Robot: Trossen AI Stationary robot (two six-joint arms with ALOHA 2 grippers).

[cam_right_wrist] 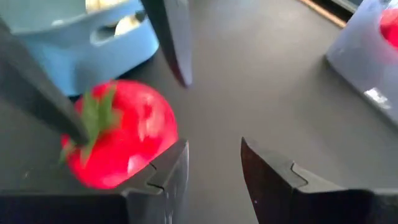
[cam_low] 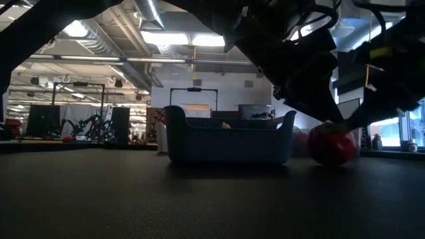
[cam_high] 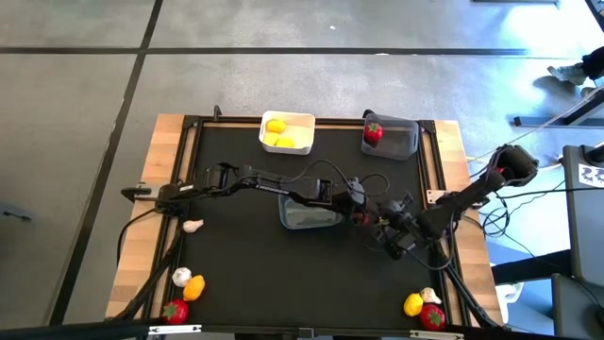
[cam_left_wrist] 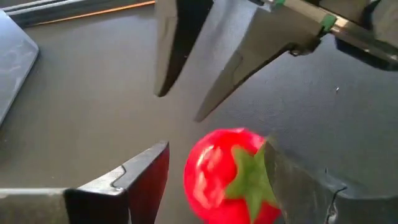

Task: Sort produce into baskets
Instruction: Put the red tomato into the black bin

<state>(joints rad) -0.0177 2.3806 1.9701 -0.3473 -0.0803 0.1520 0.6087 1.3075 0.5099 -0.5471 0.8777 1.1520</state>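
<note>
A red tomato-like piece with a green top rests on the black mat just right of the blue-grey basket, which holds whitish bulbs. My left gripper is open, with one finger on either side of the piece. My right gripper is open and empty, right beside the piece, facing the left gripper. The white basket holds yellow pieces. The dark grey basket holds a red piece. My left gripper has one finger against the red piece's side by its green top; the other finger stands apart from it. The fingers come slanting down from the table's left. The piece rests on the mat. My right gripper's finger is right next to the piece; I cannot tell whether it touches.
Loose produce lies on the mat. There is a whitish bulb at the left. A bulb, an orange piece and a red piece lie at the near left corner. A yellow piece, a bulb and a red piece lie at the near right corner.
</note>
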